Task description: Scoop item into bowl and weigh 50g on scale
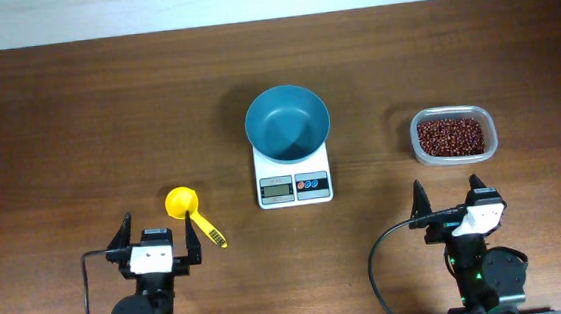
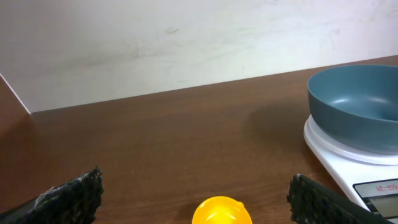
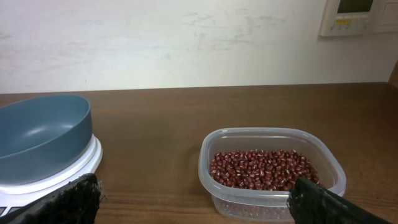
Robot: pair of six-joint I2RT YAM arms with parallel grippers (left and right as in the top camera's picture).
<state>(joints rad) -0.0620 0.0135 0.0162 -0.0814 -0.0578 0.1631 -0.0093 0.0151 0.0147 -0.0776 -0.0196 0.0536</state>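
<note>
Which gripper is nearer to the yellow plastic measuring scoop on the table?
Left. The left gripper is right beside the yellow plastic scoop; the right gripper is far away, beyond the white square scale.

Centre of the table [image 1: 77, 123]: the bowl [image 1: 287, 122] sits on the scale [image 1: 294, 184], display side toward the 2 arms. Right of it, well apart, is the container [image 1: 490, 132], beans [image 1: 449, 136] inside. The scoop [image 1: 189, 210] lies left of the scale and nearer the arms, just beside the left gripper [image 1: 156, 227]. The right gripper [image 1: 451, 189] sits before the container.
</note>
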